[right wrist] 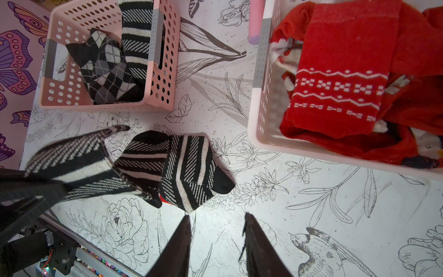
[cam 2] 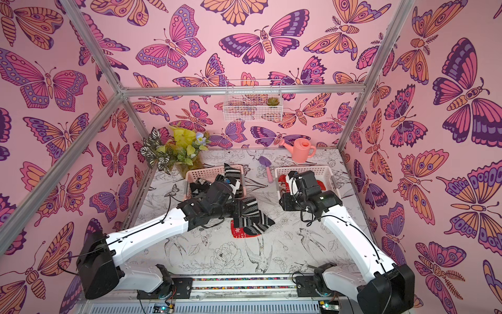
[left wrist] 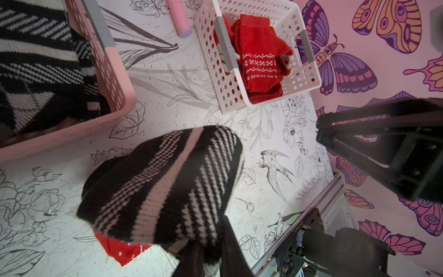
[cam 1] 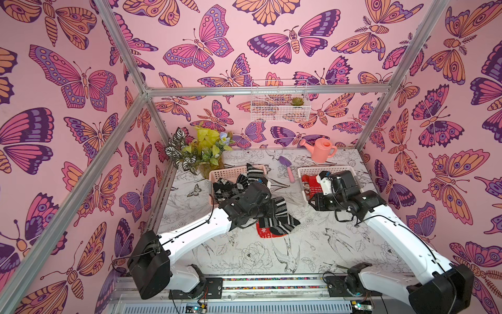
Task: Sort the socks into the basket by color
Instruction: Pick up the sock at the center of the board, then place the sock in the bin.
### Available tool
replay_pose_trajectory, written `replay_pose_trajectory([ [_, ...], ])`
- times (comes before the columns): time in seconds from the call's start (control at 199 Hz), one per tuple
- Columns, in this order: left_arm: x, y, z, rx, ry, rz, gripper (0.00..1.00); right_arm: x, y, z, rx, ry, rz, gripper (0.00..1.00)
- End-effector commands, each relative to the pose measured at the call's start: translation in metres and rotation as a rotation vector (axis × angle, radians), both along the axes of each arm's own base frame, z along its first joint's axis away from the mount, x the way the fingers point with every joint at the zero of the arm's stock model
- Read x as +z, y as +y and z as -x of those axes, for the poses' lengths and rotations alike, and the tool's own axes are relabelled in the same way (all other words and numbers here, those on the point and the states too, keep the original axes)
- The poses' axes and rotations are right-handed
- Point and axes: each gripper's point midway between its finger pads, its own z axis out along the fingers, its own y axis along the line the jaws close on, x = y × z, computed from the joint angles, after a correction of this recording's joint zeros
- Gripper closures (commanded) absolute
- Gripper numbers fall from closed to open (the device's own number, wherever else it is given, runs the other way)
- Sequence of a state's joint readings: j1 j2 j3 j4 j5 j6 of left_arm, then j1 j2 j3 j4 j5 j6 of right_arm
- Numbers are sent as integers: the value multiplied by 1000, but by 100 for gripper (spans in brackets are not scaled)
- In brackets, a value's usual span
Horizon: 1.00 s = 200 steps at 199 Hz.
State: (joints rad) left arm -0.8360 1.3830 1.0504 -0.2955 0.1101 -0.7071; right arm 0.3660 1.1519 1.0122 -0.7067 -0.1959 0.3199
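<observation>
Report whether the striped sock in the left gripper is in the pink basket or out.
Out. The left gripper holds the striped sock above the table, beside the pink basket, not inside it.

Trowel (cam 1: 290, 172) in gap between pink basket (cam 1: 220, 174), white basket (cam 1: 309, 171).

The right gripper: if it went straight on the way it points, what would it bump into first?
Probably the printed table, just past the black toe of the striped sock lying there. The right gripper is open and empty; depth is hard to judge, so it might clip that toe.
</observation>
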Motion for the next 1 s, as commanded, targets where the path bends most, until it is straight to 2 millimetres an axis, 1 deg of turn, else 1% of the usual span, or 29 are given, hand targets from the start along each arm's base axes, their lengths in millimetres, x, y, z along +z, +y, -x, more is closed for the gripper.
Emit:
replay_pose_trajectory([
  [0.0, 8, 1, -5, -21, -6, 1, 86, -1, -5, 0, -8, -4, 12, 61],
  [0.261, 30, 7, -21, -6, -27, 41, 86, 0, -5, -2, -8, -6, 12, 61],
  [0.416, 45, 15, -33, 13, -52, 58, 86, 1, -5, -3, -6, -8, 12, 61],
  [0.747, 76, 47, -58, 62, -114, 51, 85, -1, -5, -3, -10, 0, 13, 61],
  [0.998, 108, 76, -85, 112, -202, 25, 86, -1, -4, -5, -11, 4, 12, 61],
])
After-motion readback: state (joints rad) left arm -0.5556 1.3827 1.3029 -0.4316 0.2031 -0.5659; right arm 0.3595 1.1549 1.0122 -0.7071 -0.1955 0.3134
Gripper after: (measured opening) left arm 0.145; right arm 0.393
